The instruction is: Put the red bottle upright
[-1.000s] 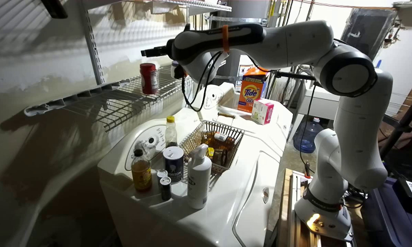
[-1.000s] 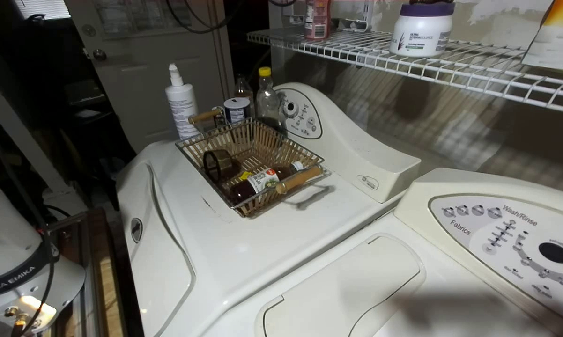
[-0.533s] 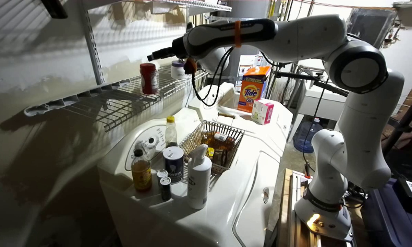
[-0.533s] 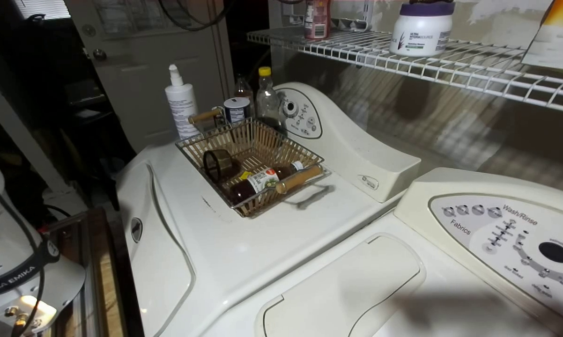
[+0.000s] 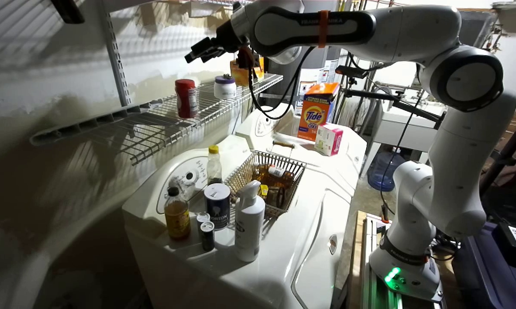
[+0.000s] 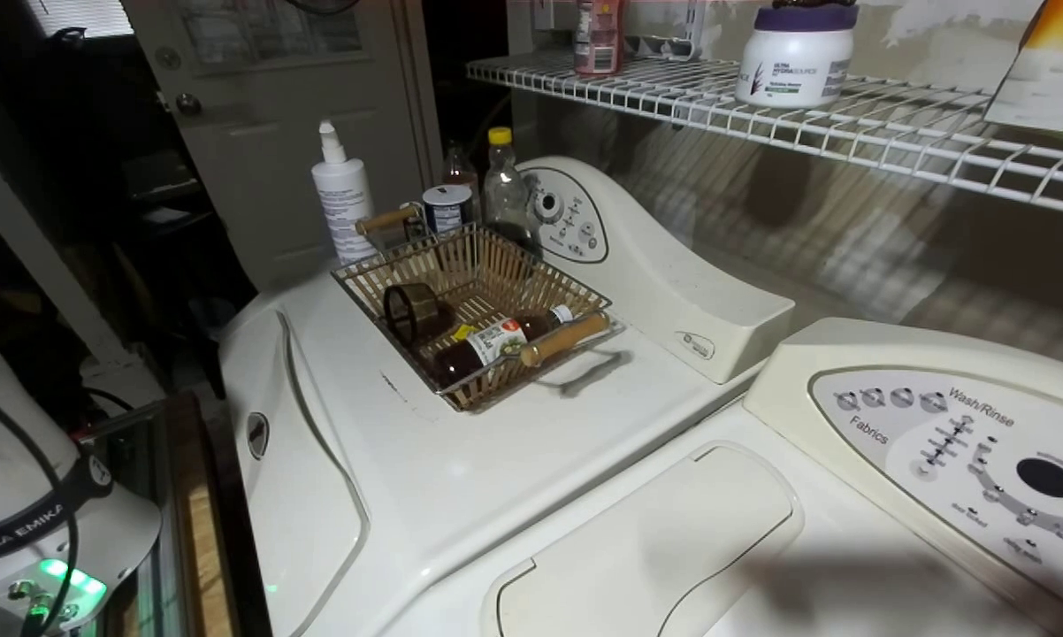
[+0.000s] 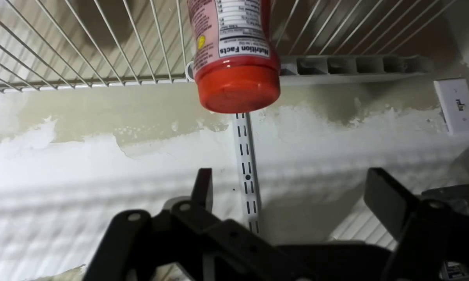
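The red bottle stands upright on the white wire shelf, near the wall. An exterior view shows its lower part, cut off by the top edge. The wrist picture is upside down: the bottle hangs from the top edge, its red-orange cap pointing down in the picture and its base out of view. My gripper is open and empty, above the bottle and apart from it. In the wrist view the two fingers are wide apart with only wall and a slotted rail between them.
A white jar with purple lid and an orange box stand farther along the shelf. The shelf meets the wall. Below are a basket with amber jars, a spray bottle, a salt can and a Tide box.
My gripper has drawn to the right in an exterior view and risen, turning so that both fingers show. The jar and orange box are uncovered. The base lights turned green. The red bottle has not moved.
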Motion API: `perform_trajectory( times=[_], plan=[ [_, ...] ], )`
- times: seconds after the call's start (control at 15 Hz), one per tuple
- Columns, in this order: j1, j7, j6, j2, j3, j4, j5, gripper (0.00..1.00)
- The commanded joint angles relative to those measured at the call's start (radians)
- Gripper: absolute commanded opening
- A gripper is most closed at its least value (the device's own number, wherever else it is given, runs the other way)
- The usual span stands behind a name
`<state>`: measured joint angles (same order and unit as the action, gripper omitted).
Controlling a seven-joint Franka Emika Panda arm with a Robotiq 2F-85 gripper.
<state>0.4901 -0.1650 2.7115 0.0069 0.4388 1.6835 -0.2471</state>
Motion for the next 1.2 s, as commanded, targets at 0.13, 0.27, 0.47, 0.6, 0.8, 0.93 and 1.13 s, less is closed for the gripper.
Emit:
perform_trajectory(
  times=[0.13,0.27,0.47,0.6,0.8,0.93,1.13],
  plan=[
    [-0.288,0.202,-0.155,-0.036,-0.287,-0.049,0.216,1.00],
    [-0.333,0.162,-0.132,-0.024,-0.334,-0.044,0.179,1.00],
    [-0.361,0.188,-0.167,-0.028,-0.356,-0.051,0.207,1.00],
    [-0.363,0.190,-0.169,-0.028,-0.357,-0.051,0.209,1.00],
    [-0.363,0.191,-0.170,-0.028,-0.358,-0.051,0.210,1.00],
    [-0.363,0.192,-0.170,-0.028,-0.358,-0.051,0.210,1.00],
    [-0.363,0.192,-0.170,-0.028,-0.358,-0.051,0.210,1.00]
  ],
)
